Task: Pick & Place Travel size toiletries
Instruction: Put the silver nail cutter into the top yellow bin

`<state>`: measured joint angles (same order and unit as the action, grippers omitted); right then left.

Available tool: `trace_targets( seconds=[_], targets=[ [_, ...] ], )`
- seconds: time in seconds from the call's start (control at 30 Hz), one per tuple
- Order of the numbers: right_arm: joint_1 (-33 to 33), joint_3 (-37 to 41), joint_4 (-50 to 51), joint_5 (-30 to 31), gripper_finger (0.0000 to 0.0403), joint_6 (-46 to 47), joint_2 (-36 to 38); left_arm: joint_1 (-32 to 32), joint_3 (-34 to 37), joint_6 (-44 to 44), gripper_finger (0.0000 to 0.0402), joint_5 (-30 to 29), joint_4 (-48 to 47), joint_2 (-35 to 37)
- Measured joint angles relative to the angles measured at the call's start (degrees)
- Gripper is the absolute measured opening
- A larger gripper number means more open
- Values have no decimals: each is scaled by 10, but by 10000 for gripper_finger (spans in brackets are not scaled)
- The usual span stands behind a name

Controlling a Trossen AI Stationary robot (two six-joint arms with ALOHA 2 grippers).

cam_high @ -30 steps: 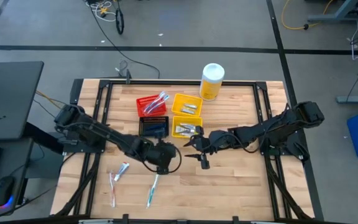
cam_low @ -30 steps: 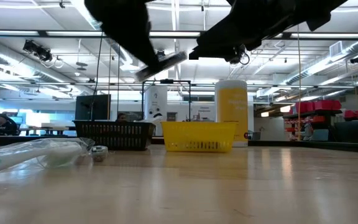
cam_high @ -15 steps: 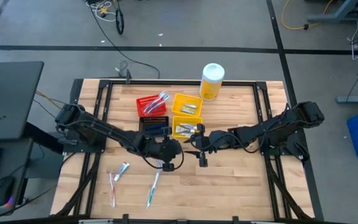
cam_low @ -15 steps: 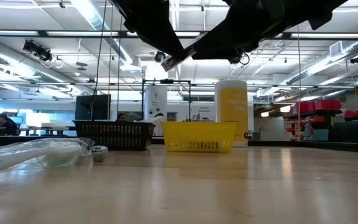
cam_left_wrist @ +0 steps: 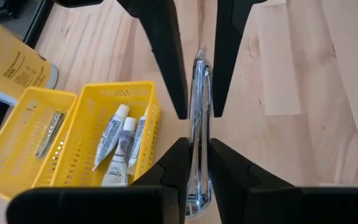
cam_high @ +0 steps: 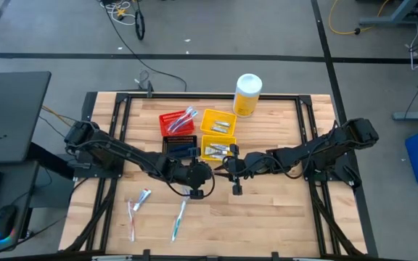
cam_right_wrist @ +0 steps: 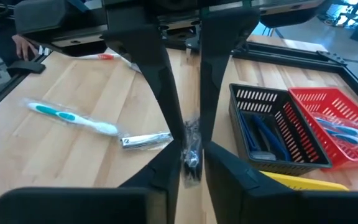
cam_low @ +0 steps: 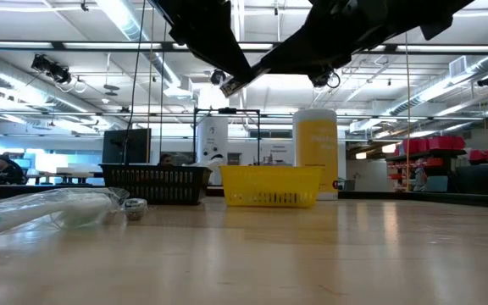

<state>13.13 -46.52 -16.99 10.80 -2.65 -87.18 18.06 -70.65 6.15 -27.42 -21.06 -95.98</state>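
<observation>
A slim silver toiletry item in clear wrap (cam_left_wrist: 198,106) hangs in the air over the table's middle, in front of the bins. My left gripper (cam_high: 210,172) reaches it from the left and is shut on one end. My right gripper (cam_high: 228,169) meets it from the right and is closing on the other end. Two toothbrushes (cam_high: 138,202) lie on the near left of the table, and another wrapped silver item (cam_right_wrist: 145,140) lies beside one of them. The red bin (cam_high: 178,122) holds toothbrushes, and the near yellow bin (cam_left_wrist: 143,99) holds small tubes. My left gripper pinches the item's near end (cam_left_wrist: 196,157) between its two fingers. The fingers come from the table's left, slanting down, and lie along the item. The item is lifted clear of the table. My right gripper has the item's other end (cam_right_wrist: 191,147) between its two fingers. It comes from the table's right, slanting slightly down, along the item, facing my left gripper's fingers (cam_right_wrist: 149,68).
A black bin (cam_high: 179,147) stands in front of the red bin, with two yellow bins (cam_high: 218,123) to their right. A large yellow bottle (cam_high: 247,94) stands at the far edge. Bare wood lies at the near right of the table.
My left gripper has carried the item a little toward the table's right and up, to my right gripper. My right gripper has stayed in place and is closing on the item's free end.
</observation>
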Motion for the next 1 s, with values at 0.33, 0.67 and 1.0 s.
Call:
trace_targets(
  seconds=[0.33, 0.67, 1.0],
  targets=[
    [0, 0, 2, 2, 39, -1, 0, -11, 0, 11, 59, 9, -1, 0],
    [0, 0, 18, 1, 37, 13, 0, -14, 0, 16, 87, 15, 0, 0],
    [0, 0, 95, 78, 36, 93, 0, -14, 0, 11, 153, -23, 0, 0]
  ],
)
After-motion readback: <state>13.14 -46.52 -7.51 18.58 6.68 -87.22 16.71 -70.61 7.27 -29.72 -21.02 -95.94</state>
